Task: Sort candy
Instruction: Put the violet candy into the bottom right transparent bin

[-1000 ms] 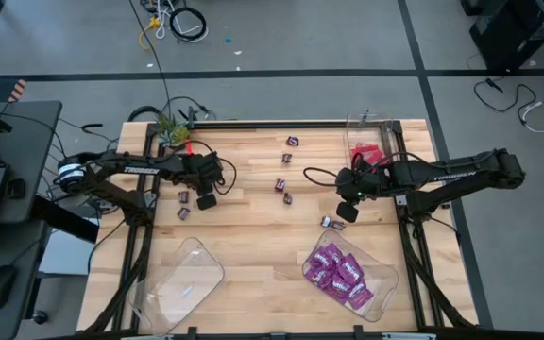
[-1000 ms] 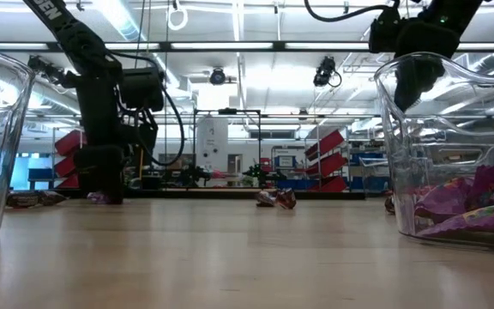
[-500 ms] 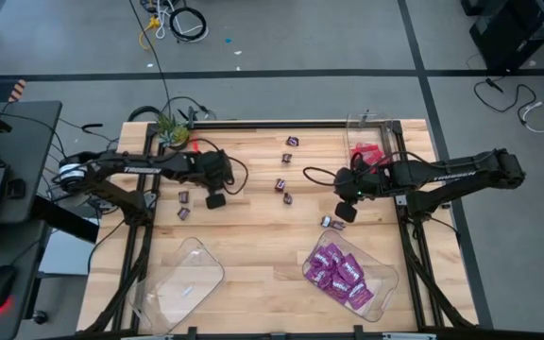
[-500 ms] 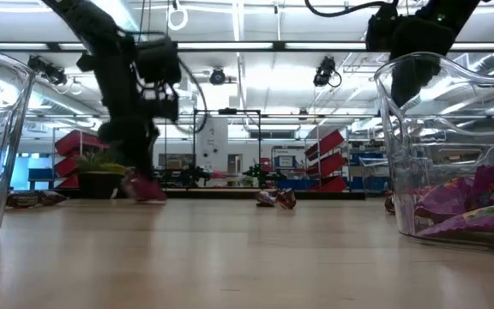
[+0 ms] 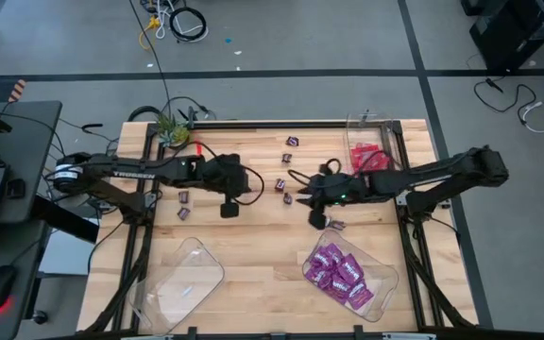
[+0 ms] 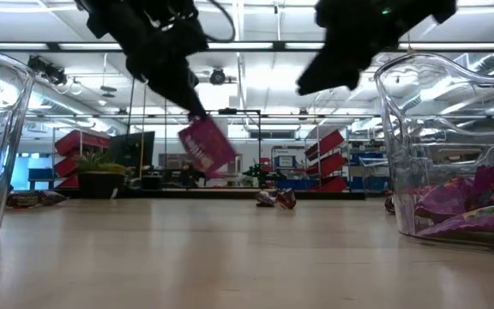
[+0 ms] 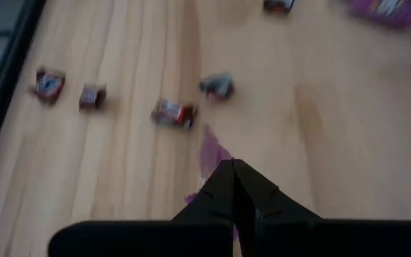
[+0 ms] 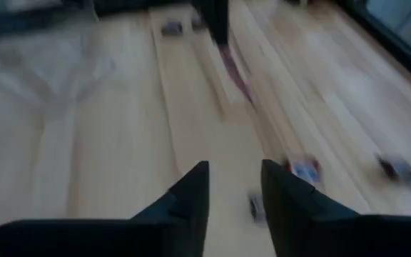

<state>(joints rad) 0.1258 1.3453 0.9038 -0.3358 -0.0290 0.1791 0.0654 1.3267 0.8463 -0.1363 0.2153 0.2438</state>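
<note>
Bright, even light falls from the ceiling strip lamps (image 6: pixel 256 47) above the table (image 5: pixel 253 250), which casts only faint shadows. Below those lamps both arms show as dark, motion-smeared shapes. Both wrist views are soft with motion blur; the sweets (image 7: pixel 173 112) smear.

Your left gripper (image 5: pixel 229 207) holds a packet (image 6: pixel 206 148) above the table (image 5: pixel 253 247); loose candies (image 5: pixel 284 191) lie between it and your right gripper (image 5: pixel 316 220).

Overhead, table-level and two wrist cameras share the table (image 5: pixel 253 236)
</note>
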